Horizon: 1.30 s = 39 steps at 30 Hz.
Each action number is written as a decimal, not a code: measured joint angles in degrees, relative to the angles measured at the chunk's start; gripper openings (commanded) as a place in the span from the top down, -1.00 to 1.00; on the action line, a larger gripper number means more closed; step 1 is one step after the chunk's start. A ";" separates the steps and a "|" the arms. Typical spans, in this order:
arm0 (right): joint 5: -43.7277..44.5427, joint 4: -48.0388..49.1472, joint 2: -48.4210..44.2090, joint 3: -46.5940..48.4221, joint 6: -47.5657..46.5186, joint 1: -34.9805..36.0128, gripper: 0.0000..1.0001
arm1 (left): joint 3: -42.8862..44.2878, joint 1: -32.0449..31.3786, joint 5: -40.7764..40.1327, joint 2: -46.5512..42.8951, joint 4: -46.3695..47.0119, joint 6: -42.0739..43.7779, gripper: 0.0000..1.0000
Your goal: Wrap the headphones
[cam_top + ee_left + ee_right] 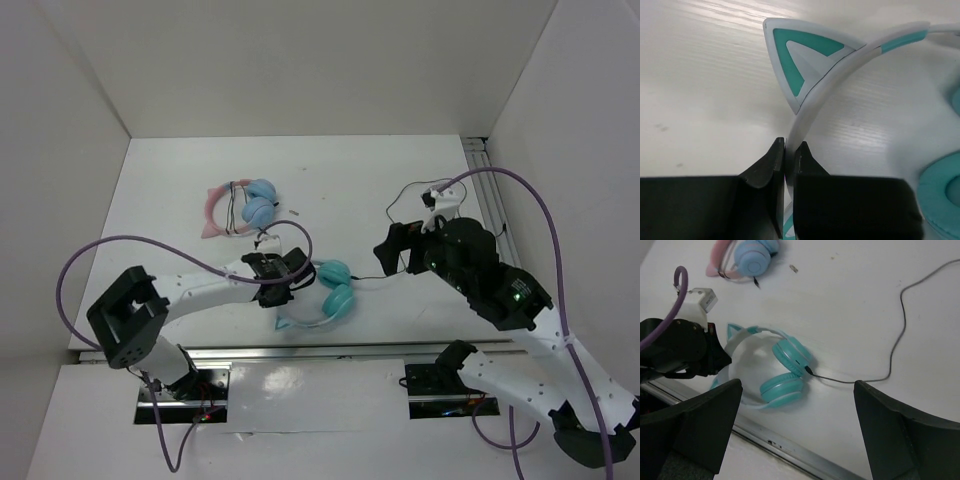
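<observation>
The teal headphones (334,290) lie on the white table near its front edge, ear cups together, white-and-teal headband with cat ears curving left. My left gripper (288,277) is shut on the headband (810,112), just below one cat ear (800,62). The thin black cable (398,205) runs from the upper ear cup (790,355) to the right and loops up toward the back. My right gripper (797,405) is open and empty, raised above the table to the right of the headphones (782,372), looking down on them and the cable (895,347).
Pink-banded cat-ear headphones with light-blue cups (245,205) lie behind and left of the teal ones. A small loose bit (295,211) lies beside them. A metal rail (320,350) runs along the table's front edge. White walls stand left, back and right.
</observation>
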 measured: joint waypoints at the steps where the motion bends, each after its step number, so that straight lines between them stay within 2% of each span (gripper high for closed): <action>1: -0.59 1.49 -0.96 -1.46 0.24 0.00 -1.00 | 0.74 0.00 -1.22 -1.51 -2.60 0.09 1.00; 5: -5.25 13.38 -7.69 -13.35 1.60 0.00 -1.00 | 6.12 1.16 -6.84 -10.12 -16.65 1.68 1.00; 10: -8.48 28.26 -10.93 -25.18 -0.15 0.00 -1.00 | 19.10 8.39 -11.67 -20.28 -27.78 8.22 1.00; 15: -10.38 41.33 -1.60 -26.16 -4.87 -0.02 -1.00 | 31.26 16.13 -14.60 -25.35 -34.16 17.18 1.00; 20: -13.03 49.31 9.68 -24.90 -10.10 -0.02 -1.00 | 38.45 20.22 -13.73 -27.04 -38.34 23.54 1.00; 27: -17.70 59.17 20.15 -25.44 -12.20 -0.07 -0.98 | 44.24 23.96 -10.27 -28.79 -40.72 29.07 1.00; 29: -18.49 62.14 22.38 -26.10 -12.33 -0.15 -0.91 | 45.11 24.61 -9.22 -28.83 -41.24 29.88 1.00; 31: -19.23 65.33 24.92 -26.23 -12.28 -0.44 -0.49 | 46.01 25.22 -8.02 -28.72 -41.70 30.51 1.00; 33: -19.91 67.78 27.96 -26.25 -12.48 -1.31 -0.21 | 47.06 25.70 -7.08 -28.70 -42.05 30.71 1.00; 34: -20.85 69.24 29.66 -26.32 -12.37 -1.99 0.35 | 47.65 25.97 -6.80 -28.70 -42.12 30.84 1.00; 35: -21.49 70.77 31.34 -26.38 -12.57 -2.86 0.73 | 48.22 26.16 -6.67 -28.72 -42.23 30.95 1.00; 36: -22.23 72.08 33.22 -26.45 -12.28 -3.76 1.00 | 48.78 26.36 -6.54 -28.72 -42.27 31.15 1.00; 39: -23.19 74.93 36.81 -27.02 -10.47 -5.16 1.00 | 49.68 26.75 -6.38 -28.74 -42.29 31.85 1.00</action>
